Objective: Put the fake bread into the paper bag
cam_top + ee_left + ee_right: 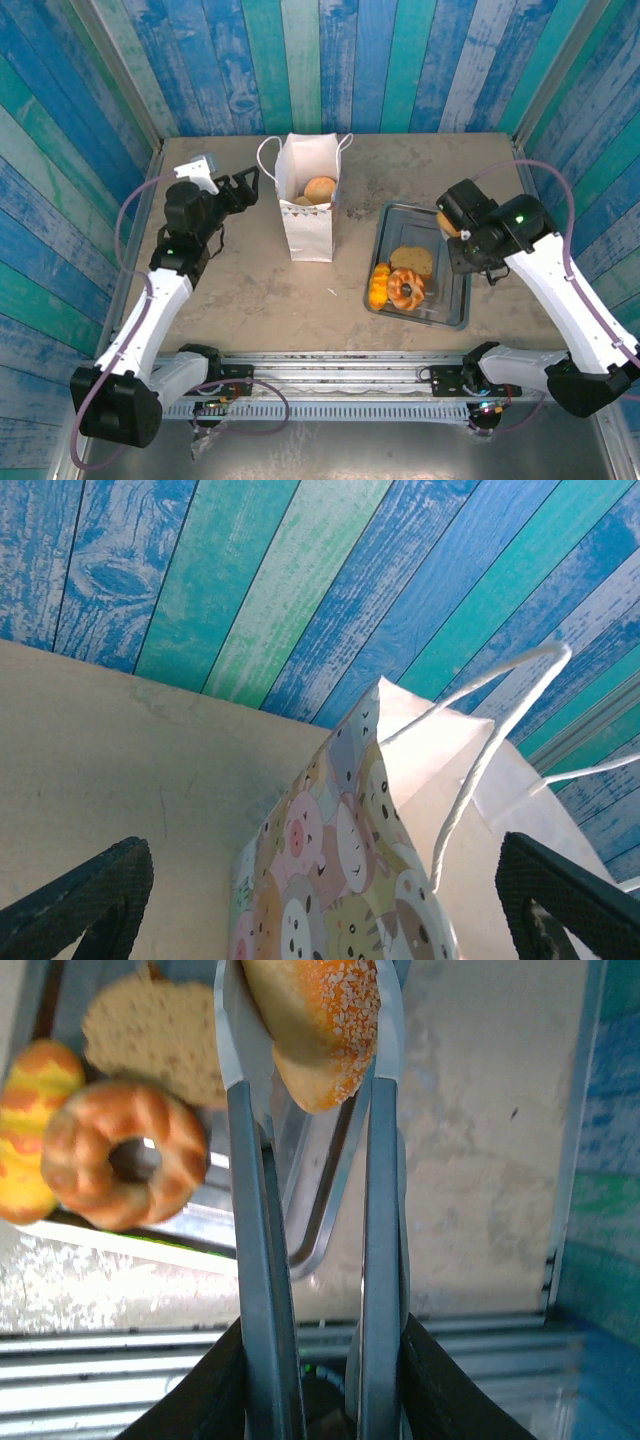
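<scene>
The white paper bag (308, 228) stands open at the table's middle, with round buns (319, 188) of fake bread inside. My left gripper (245, 186) is open beside the bag's left side, near its cord handle (482, 765); that side (340, 865) shows cartoon animals between my fingers (92, 898). My right gripper (463, 236) is shut on metal tongs (262, 1210), which pinch an orange seeded bun (322, 1018) above the tray's far right corner. A brown slice (412, 260), a ring doughnut (407, 290) and an orange-yellow pastry (380, 285) lie on the tray.
The grey metal tray (455, 302) sits right of the bag, its rim (335, 1195) just under the tongs. Blue-green plank walls close in the table on three sides. Bare table lies between bag and tray, and in front of the bag.
</scene>
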You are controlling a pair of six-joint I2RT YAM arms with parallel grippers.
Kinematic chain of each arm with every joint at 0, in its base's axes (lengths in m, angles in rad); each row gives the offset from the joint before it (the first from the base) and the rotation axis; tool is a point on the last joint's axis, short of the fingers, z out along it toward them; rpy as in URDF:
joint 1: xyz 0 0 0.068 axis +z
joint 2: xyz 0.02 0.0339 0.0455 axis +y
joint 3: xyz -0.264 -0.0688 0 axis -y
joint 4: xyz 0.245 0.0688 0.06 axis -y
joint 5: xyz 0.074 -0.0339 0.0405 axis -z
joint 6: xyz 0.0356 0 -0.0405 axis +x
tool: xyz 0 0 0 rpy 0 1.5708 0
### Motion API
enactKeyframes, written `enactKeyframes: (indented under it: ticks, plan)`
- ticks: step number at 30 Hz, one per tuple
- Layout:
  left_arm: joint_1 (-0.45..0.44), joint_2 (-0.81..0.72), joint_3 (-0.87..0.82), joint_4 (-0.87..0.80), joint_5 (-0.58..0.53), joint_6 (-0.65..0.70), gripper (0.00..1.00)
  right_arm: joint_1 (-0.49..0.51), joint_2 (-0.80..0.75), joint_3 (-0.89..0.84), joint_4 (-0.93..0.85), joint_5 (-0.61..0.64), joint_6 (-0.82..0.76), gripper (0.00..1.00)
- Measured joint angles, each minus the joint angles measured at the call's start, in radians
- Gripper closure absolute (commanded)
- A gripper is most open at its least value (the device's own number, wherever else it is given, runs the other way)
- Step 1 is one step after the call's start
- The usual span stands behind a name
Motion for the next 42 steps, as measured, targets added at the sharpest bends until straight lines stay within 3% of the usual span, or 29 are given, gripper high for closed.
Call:
enactKeyframes:
  ticks: [6,13,25,35,42]
  plan:
    - [0.0,0.027,0.058,-0.057,0.019,-0.029,0.13,0.023,0.042,0.106,0.122,0.073,-0.119,0.74]
    - [0.0,0.088,0.118,-0.111,0.094,-0.045,0.15,0.145,0.094,0.172,0.341,0.161,-0.288,0.75]
    - [0.0,0.179,0.144,-0.122,0.22,-0.084,0.2,0.227,0.111,0.248,0.654,0.217,-0.518,0.75]
    - [0.0,0.257,0.15,-0.069,0.317,-0.144,0.3,0.288,0.135,0.284,0.808,0.101,-0.571,0.75]
    - [0.0,0.271,0.151,-0.048,0.335,-0.17,0.43,0.344,0.23,0.29,0.832,0.025,-0.562,0.75]
